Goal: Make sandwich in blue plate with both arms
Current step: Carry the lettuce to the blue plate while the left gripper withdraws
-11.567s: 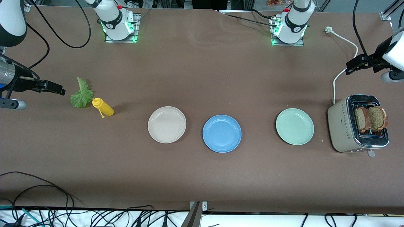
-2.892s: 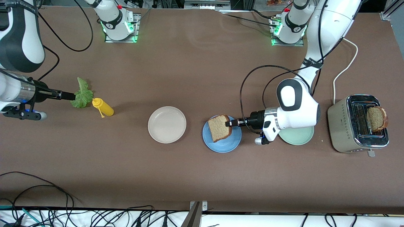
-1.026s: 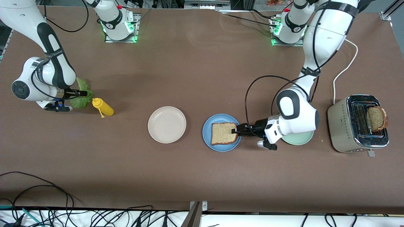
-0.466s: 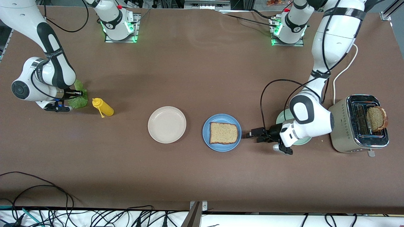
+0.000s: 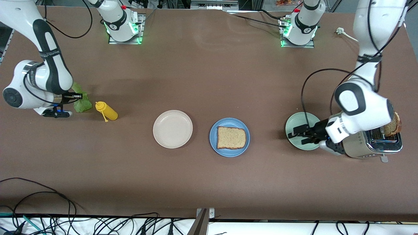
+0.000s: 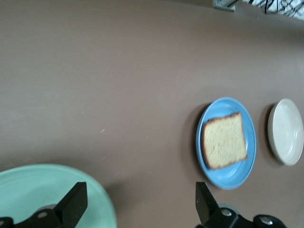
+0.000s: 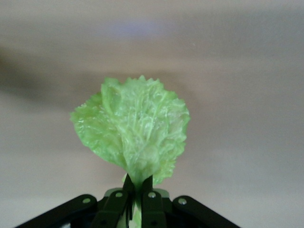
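Pinching the lettuce leaf (image 7: 135, 135) at its stem, the right gripper (image 5: 79, 96) sits mid-left of the frame. One bread slice (image 5: 231, 138) lies on the blue plate (image 5: 245, 147), centre. Left gripper (image 5: 295, 135), jaws spread and empty, hangs over the pale green plate (image 5: 295, 122).

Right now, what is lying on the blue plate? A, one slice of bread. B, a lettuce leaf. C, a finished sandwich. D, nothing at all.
A: a single slice of bread lies flat on the blue plate, with nothing on top of it.
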You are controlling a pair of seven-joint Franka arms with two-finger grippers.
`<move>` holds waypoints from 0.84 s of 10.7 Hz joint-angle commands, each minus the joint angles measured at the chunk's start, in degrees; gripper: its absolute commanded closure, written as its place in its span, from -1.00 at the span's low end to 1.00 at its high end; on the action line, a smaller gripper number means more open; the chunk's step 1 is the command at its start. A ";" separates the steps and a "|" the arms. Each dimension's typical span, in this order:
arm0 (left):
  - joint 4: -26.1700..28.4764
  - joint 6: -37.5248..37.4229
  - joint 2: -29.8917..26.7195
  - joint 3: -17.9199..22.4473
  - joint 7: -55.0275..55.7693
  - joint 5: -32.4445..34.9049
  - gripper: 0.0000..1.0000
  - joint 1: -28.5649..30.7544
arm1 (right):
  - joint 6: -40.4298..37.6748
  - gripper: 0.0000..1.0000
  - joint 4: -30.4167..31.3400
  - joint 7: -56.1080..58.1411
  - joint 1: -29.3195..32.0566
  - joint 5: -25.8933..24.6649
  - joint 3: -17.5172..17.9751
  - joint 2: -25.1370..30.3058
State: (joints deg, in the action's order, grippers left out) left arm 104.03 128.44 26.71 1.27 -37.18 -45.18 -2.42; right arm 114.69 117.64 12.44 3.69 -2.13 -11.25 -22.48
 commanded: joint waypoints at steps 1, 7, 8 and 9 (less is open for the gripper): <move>3.20 -4.58 -7.44 -0.21 3.84 12.52 -1.00 2.94 | -18.39 1.00 -14.49 0.31 0.18 0.11 3.67 1.12; 2.41 -18.21 -17.12 -0.04 7.73 33.98 -1.00 9.36 | -35.23 1.00 -33.78 -0.04 0.09 5.45 11.75 1.21; 1.63 -20.40 -18.09 1.01 8.25 36.01 -1.00 9.45 | -35.23 1.00 -35.71 -0.04 0.09 7.47 13.77 1.21; 0.14 -23.82 -18.45 1.89 9.39 37.86 -1.00 9.45 | -35.06 1.00 -37.21 -2.05 0.09 9.23 16.40 1.21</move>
State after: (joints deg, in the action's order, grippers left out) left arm 105.04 109.91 10.88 1.96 -30.17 -12.12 6.86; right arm 81.47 85.47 12.35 3.36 3.53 0.63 -20.27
